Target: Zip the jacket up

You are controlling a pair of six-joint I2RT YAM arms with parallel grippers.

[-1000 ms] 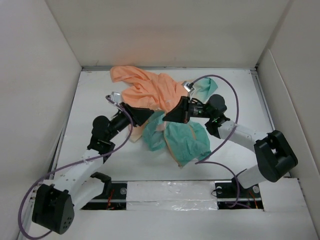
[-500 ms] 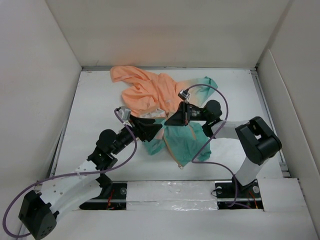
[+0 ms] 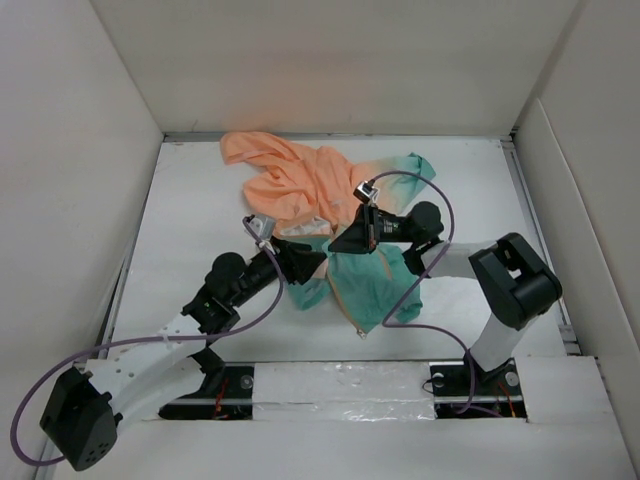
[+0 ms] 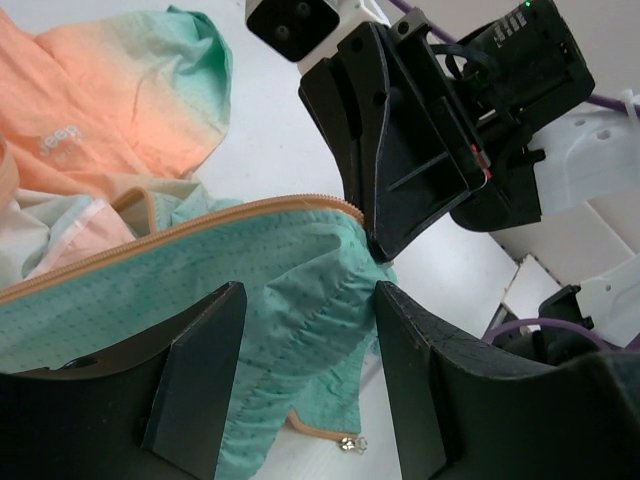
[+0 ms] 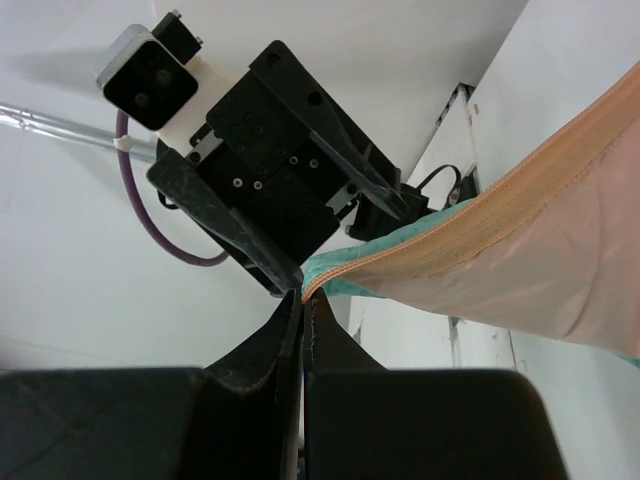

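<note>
your right claw [image 5: 303, 296] is pinched tight on the teal corner of the jacket [image 3: 300, 190], just where the orange zipper edge [image 4: 200, 235] ends; your left claw [image 4: 310, 300] faces it, fingers apart, the teal panel lying between them and nothing gripped; the rest of the jacket sits crumpled on the table [image 3: 190, 200] beyond both claws, peach end farthest; a small metal piece [image 4: 350, 443], probably the slider, lies low beside one left finger, outside any grip; the risk: the pinch holds only a thin corner, so a hard pull could slip it free; close the left claw here and you may catch loose cloth, not the zipper edge, leaving the two sides misaligned.
</note>
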